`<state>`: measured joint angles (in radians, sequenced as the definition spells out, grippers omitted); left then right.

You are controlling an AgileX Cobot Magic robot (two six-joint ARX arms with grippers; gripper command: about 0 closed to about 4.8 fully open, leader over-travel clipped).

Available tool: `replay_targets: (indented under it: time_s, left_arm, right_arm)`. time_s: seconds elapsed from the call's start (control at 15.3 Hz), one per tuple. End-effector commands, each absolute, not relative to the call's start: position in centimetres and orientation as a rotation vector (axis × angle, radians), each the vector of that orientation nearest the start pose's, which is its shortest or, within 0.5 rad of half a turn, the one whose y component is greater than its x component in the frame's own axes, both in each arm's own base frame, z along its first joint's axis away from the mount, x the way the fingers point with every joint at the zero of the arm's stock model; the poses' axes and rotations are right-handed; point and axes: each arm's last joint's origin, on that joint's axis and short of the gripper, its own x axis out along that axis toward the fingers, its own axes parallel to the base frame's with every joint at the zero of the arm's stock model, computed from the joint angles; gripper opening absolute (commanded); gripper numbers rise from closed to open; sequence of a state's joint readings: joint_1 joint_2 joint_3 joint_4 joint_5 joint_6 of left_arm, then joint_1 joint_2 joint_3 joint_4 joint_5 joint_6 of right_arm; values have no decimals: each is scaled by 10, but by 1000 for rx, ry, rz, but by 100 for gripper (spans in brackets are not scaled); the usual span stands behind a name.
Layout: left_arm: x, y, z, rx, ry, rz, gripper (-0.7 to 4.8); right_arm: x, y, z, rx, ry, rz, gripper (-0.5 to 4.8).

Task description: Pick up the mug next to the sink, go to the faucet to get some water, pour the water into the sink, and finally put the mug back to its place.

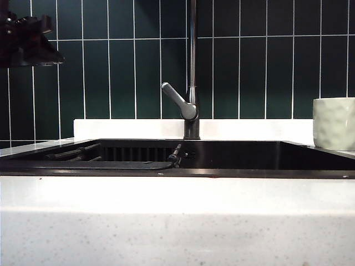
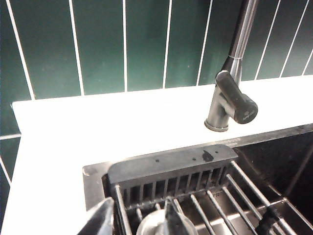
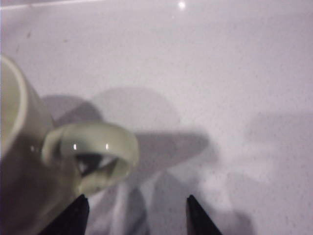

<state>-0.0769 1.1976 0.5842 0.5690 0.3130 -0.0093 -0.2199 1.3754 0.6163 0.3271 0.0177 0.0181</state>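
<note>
The cream dimpled mug (image 1: 334,123) stands on the counter at the far right, next to the black sink (image 1: 238,156). In the right wrist view its loop handle (image 3: 90,152) lies just ahead of my right gripper (image 3: 136,203). That gripper is open, with only bare counter between its fingers, and the handle is closest to one fingertip (image 3: 80,201). The dark faucet (image 1: 192,72) with its grey lever (image 1: 177,100) rises behind the sink's middle. My left gripper (image 2: 137,218) is open and empty over the sink's back corner, short of the faucet (image 2: 230,98). No water shows.
A dark wire rack (image 2: 234,191) lies inside the sink, with a slotted block (image 2: 171,166) at its back edge and a round metal piece (image 2: 156,227) below the left fingers. A white ledge (image 1: 133,128) and dark green tiles stand behind. A dark arm part (image 1: 28,39) hangs at upper left.
</note>
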Motion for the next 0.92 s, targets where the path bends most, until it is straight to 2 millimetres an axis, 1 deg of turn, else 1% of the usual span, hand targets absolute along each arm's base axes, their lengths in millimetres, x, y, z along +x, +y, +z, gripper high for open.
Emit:
replay_targets:
  time_s: [0.07,0.26,0.59,0.72,0.92]
  left_arm:
    - [256,-29,253,-21,41,-397,129]
    - [256,-29,251,-21,45,-397,129]
    - [256,-29,251,-21,46,-397,128]
    - [256,-29,251,-22,52,-397,128]
    - [256,-29,250,-23,57,-408,128]
  right_arm:
    - [277,-71,195,68,353,-249,271]
    - [283,-77,185,75,353,-258,270]
    - [293,-77,179,88,279,-135,270]
    - [294,-77,182,80,248,-139,270]
    - [295,-84,184,73,199,-160,270]
